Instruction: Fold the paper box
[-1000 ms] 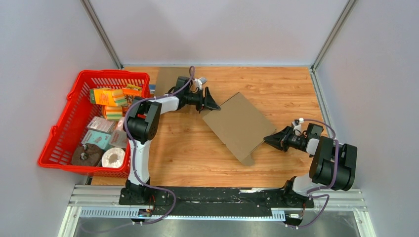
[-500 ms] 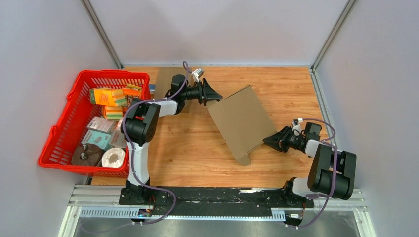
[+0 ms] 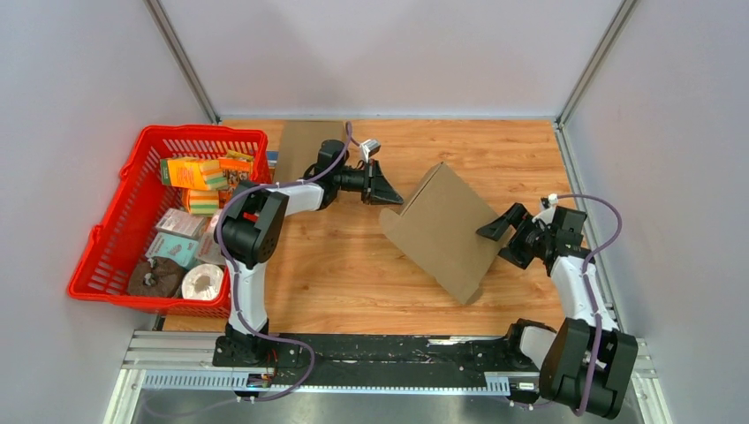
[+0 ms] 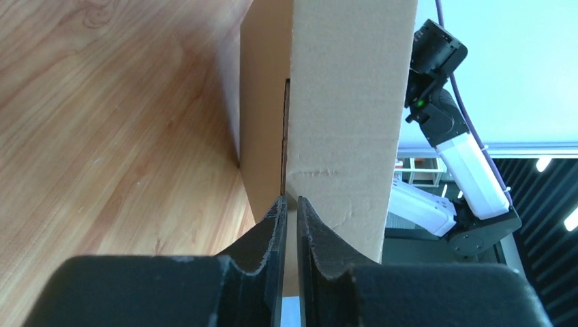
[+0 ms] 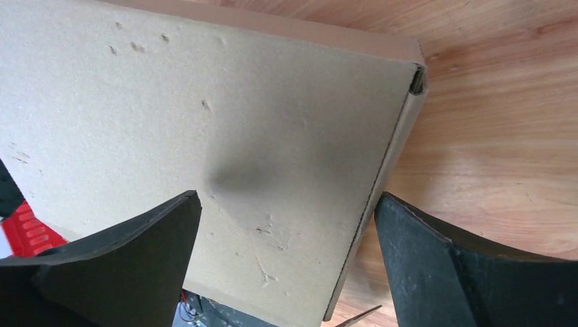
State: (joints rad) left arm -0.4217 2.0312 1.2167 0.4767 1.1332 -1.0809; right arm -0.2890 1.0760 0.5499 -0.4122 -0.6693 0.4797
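Note:
The paper box point(image 3: 442, 230) is a flattened brown cardboard sleeve, standing tilted on its lower edge in the middle of the wooden table. My left gripper point(image 3: 395, 198) is shut beside the box's upper left edge. In the left wrist view the fingers point(image 4: 272, 225) are shut in front of the cardboard side of the box point(image 4: 341, 102). My right gripper point(image 3: 505, 245) is open at the box's right side. In the right wrist view the broad face of the box point(image 5: 204, 102) fills the space in front of the right gripper point(image 5: 286, 204), whose fingers stand wide apart and grip nothing.
A red basket point(image 3: 115, 230) full of packaged goods stands at the left edge of the table. Another flat piece of cardboard point(image 3: 305, 137) lies at the back behind the left arm. Grey walls enclose the table on three sides.
The right gripper let go of the box's lower right edge, opened wide and lifted. The left gripper closed beside the upper left edge. The box turned and shifted its tilt.

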